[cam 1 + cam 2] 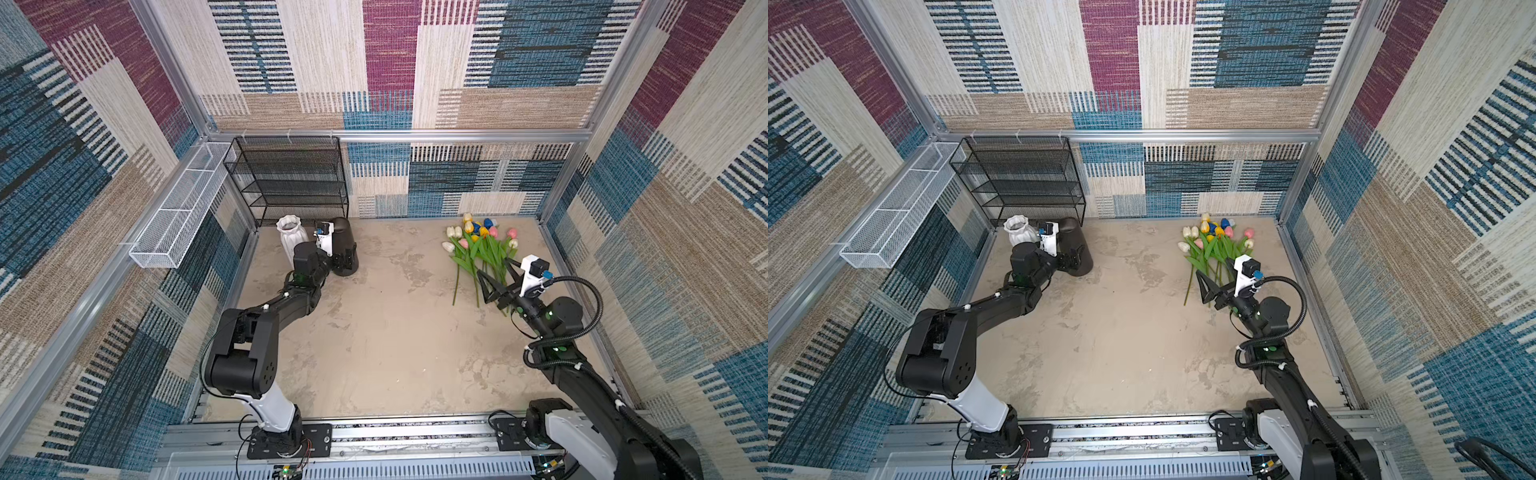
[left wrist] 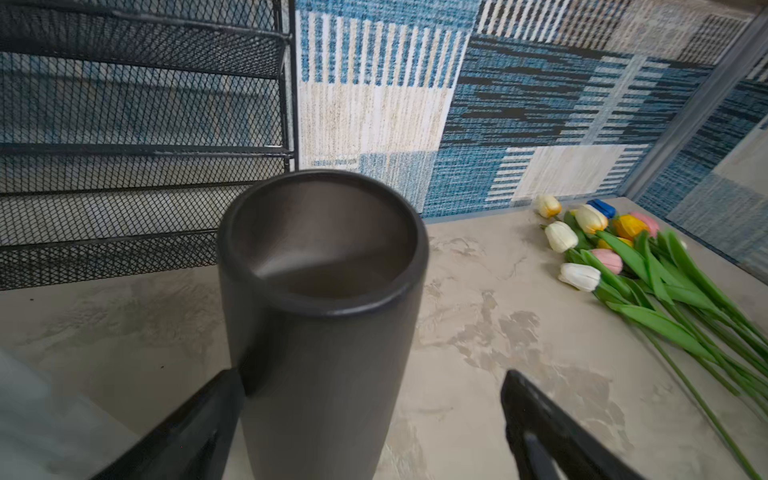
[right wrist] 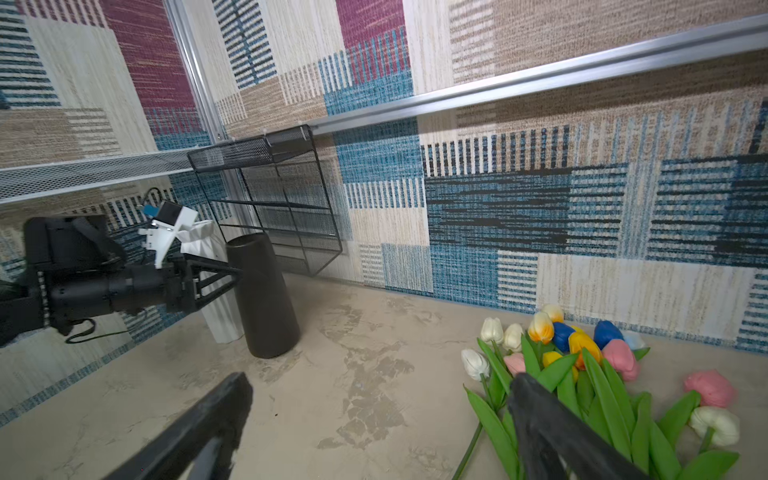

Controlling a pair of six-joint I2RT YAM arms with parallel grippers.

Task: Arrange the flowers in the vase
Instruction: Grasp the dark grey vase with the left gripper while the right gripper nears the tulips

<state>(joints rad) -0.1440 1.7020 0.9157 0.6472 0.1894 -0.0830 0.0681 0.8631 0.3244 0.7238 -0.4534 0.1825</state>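
The flowers (image 1: 482, 245) (image 1: 1217, 245) lie in a loose bunch on the table at the back right, heads toward the back wall. They are tulips with white, yellow, pink and blue heads (image 3: 582, 353) on green stems. My right gripper (image 1: 494, 268) (image 3: 380, 378) stands open over the stem ends, one finger above the leaves, holding nothing. A dark grey cylindrical vase (image 1: 345, 237) (image 2: 324, 332) stands at the back left. My left gripper (image 1: 345, 259) (image 2: 374, 374) is open around its upper body, with one finger against its side and the other apart.
A white ribbed vase (image 1: 291, 237) (image 3: 220, 320) stands just left of the dark one, close to the left arm. A black mesh shelf (image 1: 291, 178) is against the back wall behind both. A white wire basket (image 1: 178, 208) hangs on the left wall.
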